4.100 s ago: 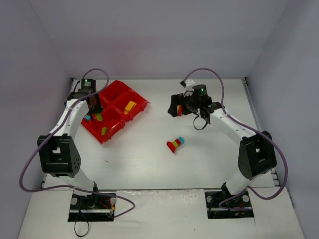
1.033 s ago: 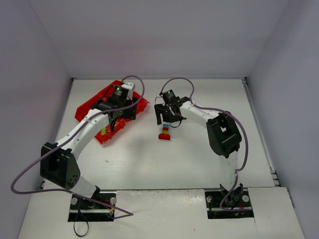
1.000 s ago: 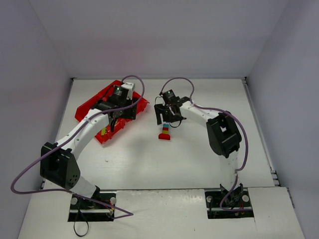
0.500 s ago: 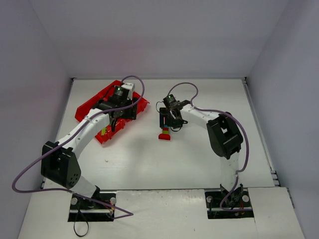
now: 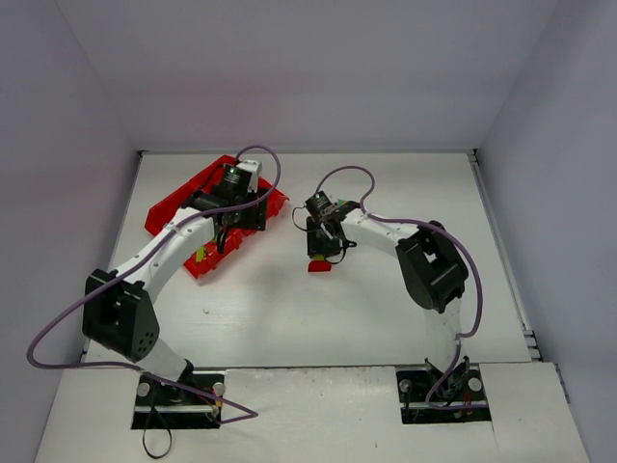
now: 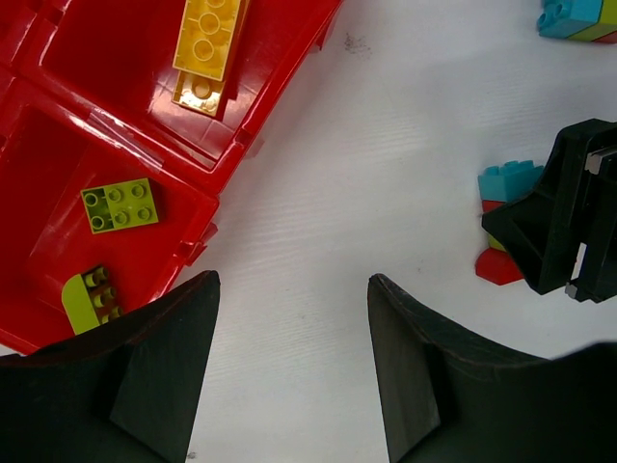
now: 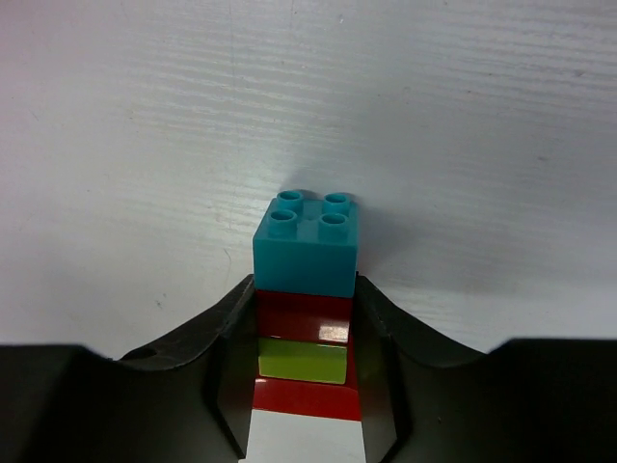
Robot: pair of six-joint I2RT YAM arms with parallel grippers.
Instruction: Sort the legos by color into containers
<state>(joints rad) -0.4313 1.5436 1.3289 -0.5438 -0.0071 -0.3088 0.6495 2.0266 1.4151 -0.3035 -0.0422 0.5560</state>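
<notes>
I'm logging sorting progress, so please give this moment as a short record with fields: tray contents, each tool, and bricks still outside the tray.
Tray contents: the red tray holds a yellow brick in one compartment and a lime green brick in the adjacent one.
Left tool: open and empty, over the table beside the tray.
Right tool: closed on a stack of teal, red, lime and red.
Still outside: second stack, partly cut off at the edge of the view.

No text or label is legible anywhere.
</notes>
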